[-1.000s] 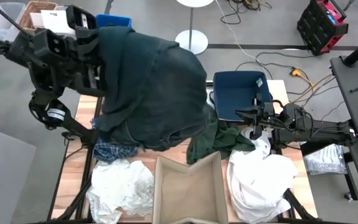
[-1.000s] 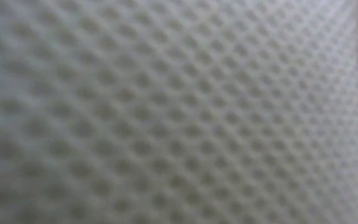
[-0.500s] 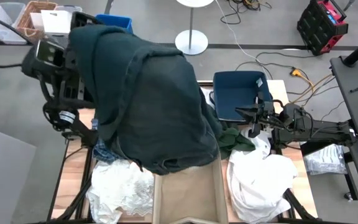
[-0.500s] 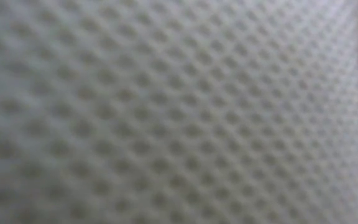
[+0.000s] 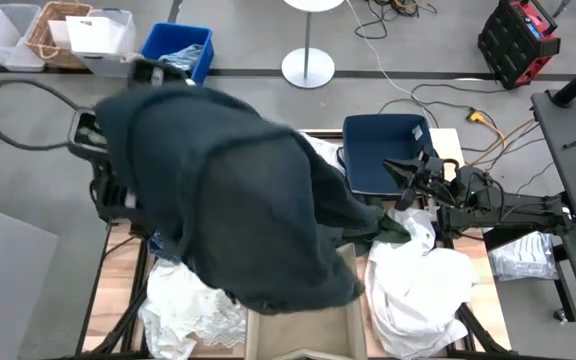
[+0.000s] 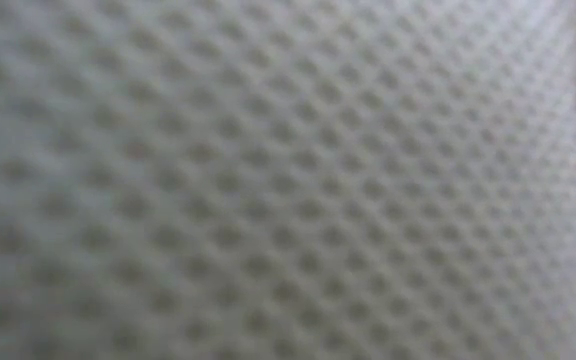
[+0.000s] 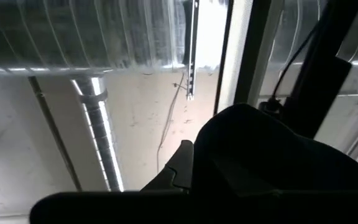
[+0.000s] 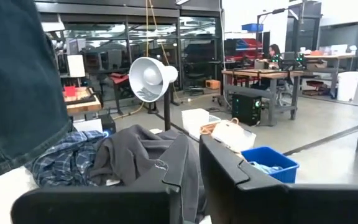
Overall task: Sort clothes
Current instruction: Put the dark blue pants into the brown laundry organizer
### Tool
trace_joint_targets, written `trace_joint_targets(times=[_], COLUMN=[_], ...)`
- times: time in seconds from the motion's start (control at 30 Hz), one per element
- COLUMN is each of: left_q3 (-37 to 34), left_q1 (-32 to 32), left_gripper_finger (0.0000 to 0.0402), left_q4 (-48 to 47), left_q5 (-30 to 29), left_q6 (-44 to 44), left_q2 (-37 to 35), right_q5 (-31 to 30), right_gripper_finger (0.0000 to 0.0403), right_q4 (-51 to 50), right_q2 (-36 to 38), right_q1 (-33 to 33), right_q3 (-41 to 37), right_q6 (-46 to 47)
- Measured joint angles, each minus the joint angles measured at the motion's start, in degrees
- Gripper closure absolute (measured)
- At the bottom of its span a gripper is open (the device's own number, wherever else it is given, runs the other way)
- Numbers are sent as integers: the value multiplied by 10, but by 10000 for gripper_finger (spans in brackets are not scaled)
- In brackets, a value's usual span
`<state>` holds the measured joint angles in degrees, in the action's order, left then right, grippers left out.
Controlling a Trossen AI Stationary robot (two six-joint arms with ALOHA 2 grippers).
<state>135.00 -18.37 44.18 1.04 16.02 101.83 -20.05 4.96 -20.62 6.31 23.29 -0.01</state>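
A big dark teal-grey garment [image 5: 238,200] is draped over my raised left arm and spreads over the table's middle. My left gripper [image 7: 194,155] points up under it and is shut on it. My right gripper [image 5: 400,192] is shut on nothing at the right, level, beside a dark green garment [image 5: 386,224]. White clothes lie near left [image 5: 193,305] and near right [image 5: 418,285]. The right wrist view shows a plaid shirt [image 8: 67,163] and a grey garment [image 8: 145,158] heaped on the table. White mesh cloth [image 6: 268,180] fills the low view. My left gripper points up into the dark garment's cloth [image 7: 253,155], which lies over one finger and hides the place of contact; the other finger [image 7: 180,169] shows bare. The garment hangs down around the gripper and arm, slack, and its lower part is in the air above the clothes on the table.
A dark blue bin [image 5: 386,150] stands at the far right next to my right gripper, and a tan open box [image 5: 303,335] at the near middle. Off the table's far left are a bright blue bin [image 5: 178,48], a wicker basket [image 5: 56,28] and a lamp base [image 5: 308,68].
My left gripper has tipped upward and moved toward the table's near edge, still shut on the dark garment. The garment has swung with it: its lower edge has moved nearward over the tan box's far part and over more of the green garment.
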Motion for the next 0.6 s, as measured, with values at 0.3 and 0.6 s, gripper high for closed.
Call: trace_joint_targets(times=[0.3, 0.6], left_q3=[0, 0], left_q1=[-47, -98], left_gripper_finger=[401, 391], left_q4=[-49, -265], left_q5=[-4, -166], left_q6=[9, 98], left_q2=[25, 17], right_q5=[-1, -1], right_gripper_finger=[369, 369], right_q4=[0, -1], right_q2=[0, 0], right_q1=[0, 0], right_q3=[0, 0], right_q6=[0, 0])
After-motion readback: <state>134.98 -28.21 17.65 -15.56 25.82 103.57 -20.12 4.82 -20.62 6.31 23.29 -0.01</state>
